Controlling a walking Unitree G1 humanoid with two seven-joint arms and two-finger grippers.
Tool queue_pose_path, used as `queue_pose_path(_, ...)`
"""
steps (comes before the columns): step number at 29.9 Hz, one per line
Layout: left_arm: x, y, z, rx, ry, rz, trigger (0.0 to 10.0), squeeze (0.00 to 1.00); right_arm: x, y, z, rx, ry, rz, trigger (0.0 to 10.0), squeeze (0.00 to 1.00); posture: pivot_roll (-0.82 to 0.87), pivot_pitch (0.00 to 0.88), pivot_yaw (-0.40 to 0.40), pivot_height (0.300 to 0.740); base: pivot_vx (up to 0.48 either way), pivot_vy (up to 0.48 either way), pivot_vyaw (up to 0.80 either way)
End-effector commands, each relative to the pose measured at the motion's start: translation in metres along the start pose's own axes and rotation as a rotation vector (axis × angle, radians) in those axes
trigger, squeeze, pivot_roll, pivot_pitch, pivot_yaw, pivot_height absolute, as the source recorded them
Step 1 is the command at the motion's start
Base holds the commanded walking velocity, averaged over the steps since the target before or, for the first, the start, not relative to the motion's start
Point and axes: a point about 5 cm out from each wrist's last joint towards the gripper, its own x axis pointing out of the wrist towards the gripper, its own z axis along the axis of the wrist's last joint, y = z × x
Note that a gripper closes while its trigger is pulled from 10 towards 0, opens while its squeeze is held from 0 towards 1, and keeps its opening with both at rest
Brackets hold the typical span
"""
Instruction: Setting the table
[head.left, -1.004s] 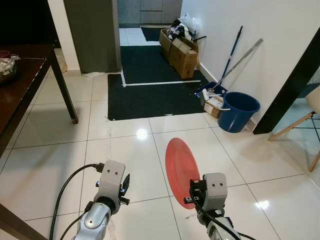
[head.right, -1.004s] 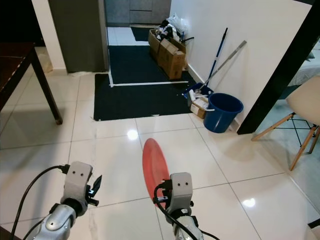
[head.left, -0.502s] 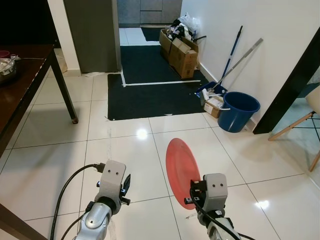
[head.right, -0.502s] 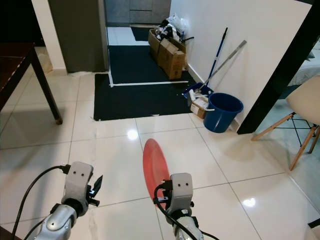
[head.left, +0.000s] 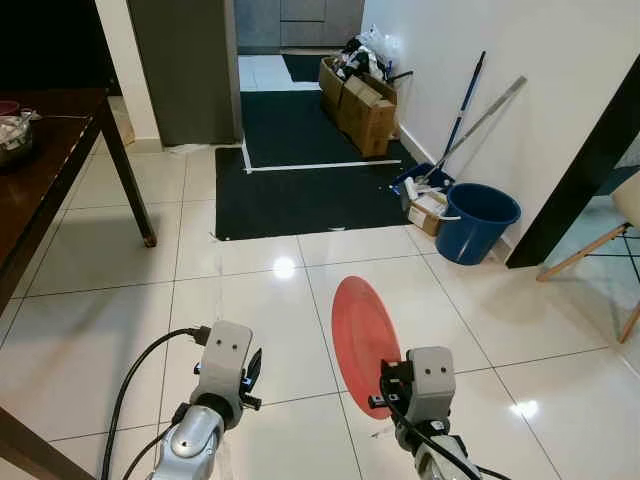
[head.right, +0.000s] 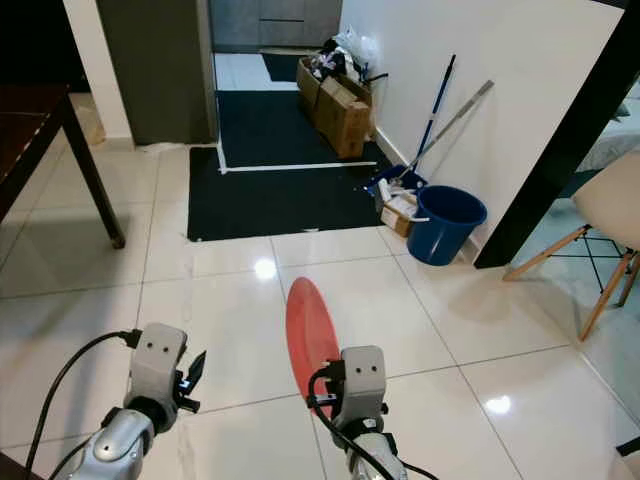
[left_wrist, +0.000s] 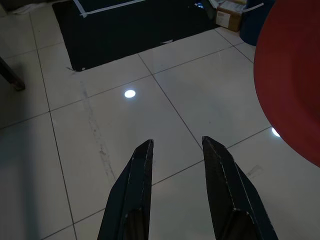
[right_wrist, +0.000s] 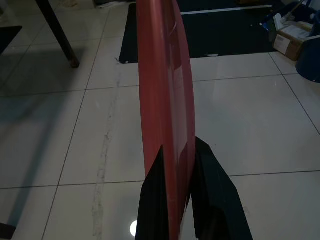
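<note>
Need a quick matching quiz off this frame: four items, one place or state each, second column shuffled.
Items:
1. red plate
2. left gripper
3. blue bucket
4. dark wooden table

States:
A. on the floor by the white wall
B. open, holding nothing
C. held on edge in the right gripper
D. at the robot's left

Pairs: 1-C, 2-B, 3-A, 4-D

You have the tabletop (head.left: 40, 190) at far left. The plate (head.left: 364, 330) stands on edge in the right claw (head.left: 380, 385), near you, to the right of the left claw (head.left: 250, 378). The bucket (head.left: 476, 222) is at far right against the wall, boxes (head.left: 362, 105) behind it.
</note>
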Motion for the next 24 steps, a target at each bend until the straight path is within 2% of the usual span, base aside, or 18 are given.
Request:
queue_pose_path(1,-0.0022,-0.0009,-0.0069,0.0,0.034,0.0,10.0,0.0,-0.0028,-0.0011,-0.0031,0.004,0.011,-0.004,10.0,0.0,0.14,0.12,0.038,0.74,0.0,0.0,0.0)
queue_pose_path(24,-0.0024,0.0012,-0.0073,0.006,0.036,0.001,10.0,0.0,-0.0021,0.0013,-0.0044,0.01,0.019,0.0,10.0,0.0,0.15,0.12,0.042,0.74,0.0,0.0,0.0)
